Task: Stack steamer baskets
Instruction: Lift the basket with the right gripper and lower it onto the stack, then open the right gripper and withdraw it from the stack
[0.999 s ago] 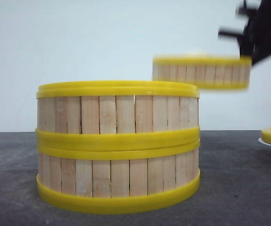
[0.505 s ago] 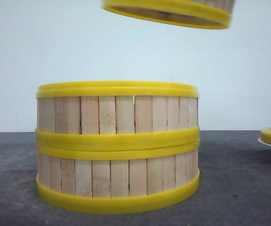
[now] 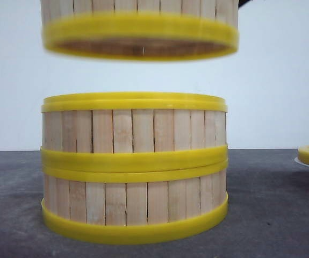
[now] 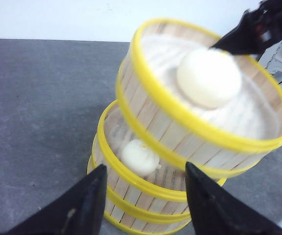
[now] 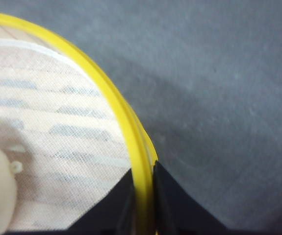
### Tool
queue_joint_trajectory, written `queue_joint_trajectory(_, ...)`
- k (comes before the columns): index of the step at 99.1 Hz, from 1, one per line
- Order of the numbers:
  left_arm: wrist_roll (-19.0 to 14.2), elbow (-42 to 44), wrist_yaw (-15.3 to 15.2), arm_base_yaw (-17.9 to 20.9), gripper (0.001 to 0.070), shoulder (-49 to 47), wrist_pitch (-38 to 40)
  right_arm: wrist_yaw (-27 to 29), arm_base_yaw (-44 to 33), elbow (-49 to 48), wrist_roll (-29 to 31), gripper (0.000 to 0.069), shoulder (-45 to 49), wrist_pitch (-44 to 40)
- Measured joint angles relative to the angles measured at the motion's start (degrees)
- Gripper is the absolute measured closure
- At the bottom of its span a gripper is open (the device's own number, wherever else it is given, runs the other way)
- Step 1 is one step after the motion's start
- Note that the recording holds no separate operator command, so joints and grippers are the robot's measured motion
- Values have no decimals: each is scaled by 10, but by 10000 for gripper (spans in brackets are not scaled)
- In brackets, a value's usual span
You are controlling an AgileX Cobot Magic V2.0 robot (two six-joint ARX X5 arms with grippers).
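Steamer baskets: two stacked (image 3: 134,166); third basket (image 3: 138,29), rim pinched by right end effector (image 5: 143,205), hovers above, unplaced.

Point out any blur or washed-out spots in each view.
Front view: the raised basket is motion-blurred, the stack below sharp. Left wrist view: the upper bun is overexposed. Right wrist view: the basket floor and the right gripper are soft.

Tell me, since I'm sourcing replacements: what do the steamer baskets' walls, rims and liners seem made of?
The walls of the stacked baskets look like pale unfinished wood: separate vertical slats with visible grain. The rims look like glossy yellow plastic, smooth and catching light. The raised basket, clamped at its rim by the right end effector, seems lined with thin white gauze or paper over slats.
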Motion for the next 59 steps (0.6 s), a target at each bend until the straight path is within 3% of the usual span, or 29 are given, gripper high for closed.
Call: queue_joint_trajectory(59,0,0,0,0,410,0,-17,30,9,0,0,664,76,9)
